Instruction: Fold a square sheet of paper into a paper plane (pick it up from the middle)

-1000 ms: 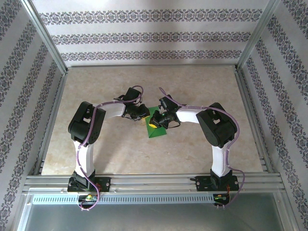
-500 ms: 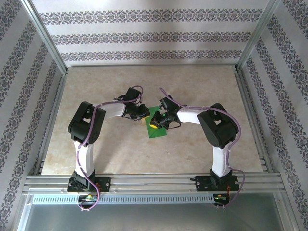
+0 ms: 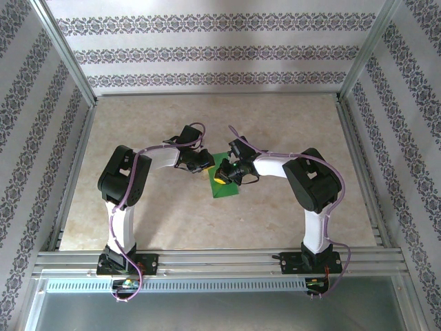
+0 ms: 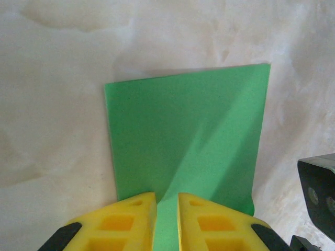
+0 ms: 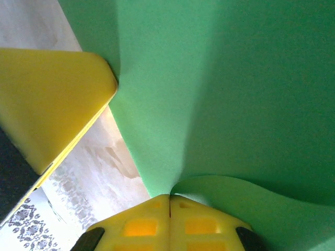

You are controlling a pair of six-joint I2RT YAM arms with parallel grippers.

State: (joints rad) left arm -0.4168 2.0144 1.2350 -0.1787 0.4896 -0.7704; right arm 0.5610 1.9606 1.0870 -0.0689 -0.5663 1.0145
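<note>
One square sheet of paper [image 3: 222, 190] [image 4: 188, 136] [image 5: 235, 94], bright green, lies mid-table [image 3: 158, 221], half hidden from above by both wrists. The left gripper [image 3: 205, 165] [image 4: 167, 197] holds its fingers a narrow slit apart over the sheet. The right gripper [image 3: 220, 176] [image 5: 169, 197], fingers pressed together, nips a buckled fold, and the sheet's outline is cut off up close.

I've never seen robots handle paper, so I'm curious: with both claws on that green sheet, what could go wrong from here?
The right claw is shut on the square sheet of paper, which bulges in a curve beside it; that bulge might set into a stray crease. The left claw is slightly open over the same sheet close by, and if the arms pull apart the thin paper could tear or slip out of the right claw's grip.
</note>
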